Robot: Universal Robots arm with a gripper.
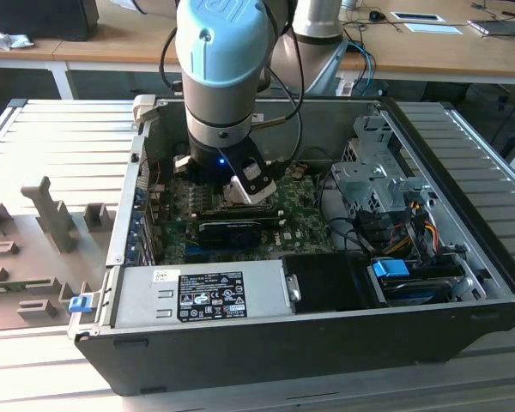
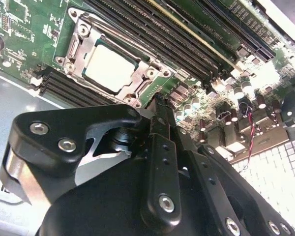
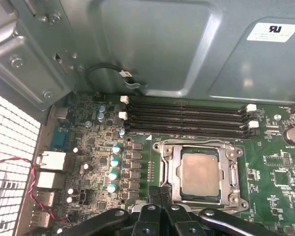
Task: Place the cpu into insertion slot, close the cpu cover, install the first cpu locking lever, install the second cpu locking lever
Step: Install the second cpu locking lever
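pincer [image 3: 161, 196]: fingers together, holding nothing, just beside the socket frame | cpu [image 3: 200, 175]: seated in insertion slot [image 3: 168, 173] | cpu cover [image 2: 148, 64]: lying flat, framing the chip | motherboard [image 3: 270, 162]: inside open case

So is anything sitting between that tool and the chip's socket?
Nothing visible does. The cpu already lies in the insertion slot, with the cpu cover down around it. The tool hangs just beside the slot's edge.

A robotics lab or workshop is suggested by an opened black computer case [image 1: 463, 257], wooden desks [image 1: 412, 51] and cables.
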